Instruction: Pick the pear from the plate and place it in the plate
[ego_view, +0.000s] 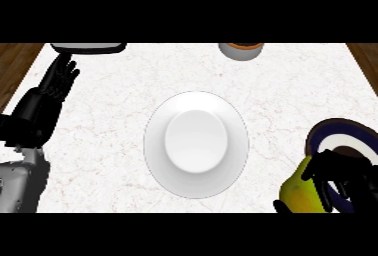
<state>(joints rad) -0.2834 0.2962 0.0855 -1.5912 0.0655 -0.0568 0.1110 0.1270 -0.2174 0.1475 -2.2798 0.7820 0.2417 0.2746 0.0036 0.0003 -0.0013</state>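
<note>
Nearest the viewer, at the lower right, the robot's black right hand (341, 175) curls its fingers around a yellow-green pear (299, 192), a rounded fruit shading from bright yellow to a duller green along its left edge. The pear sits at the lower-left rim of a round plate with dark blue and white rings (347, 140); whether it rests on the rim or is lifted clear of it cannot be told. The fingers cover the pear's right side, its lower end runs out of view at the bottom, and the plate itself is cut off by the right edge. At the lower left, a grey forearm (18, 182) rises to the black left hand (55, 80), which stands near the left edge of the counter with its fingers straight and slightly spread, holding nothing. In the middle of the white marble counter top (111, 150) with faint reddish veins lies a plain white round plate (196, 145) (it looks taller than wide from this steep angle), bare, with a raised inner well, and well apart from the pear. Farther back, at the top edge, a grey and white object with a dark rim (87, 48) shows only its lower part, just above the left hand's fingertips, too cropped to identify. To its right a round grey container with an orange-brown inside (241, 50) is likewise cut off. Brown wood (15, 60) shows beyond the counter's far corners.
</note>
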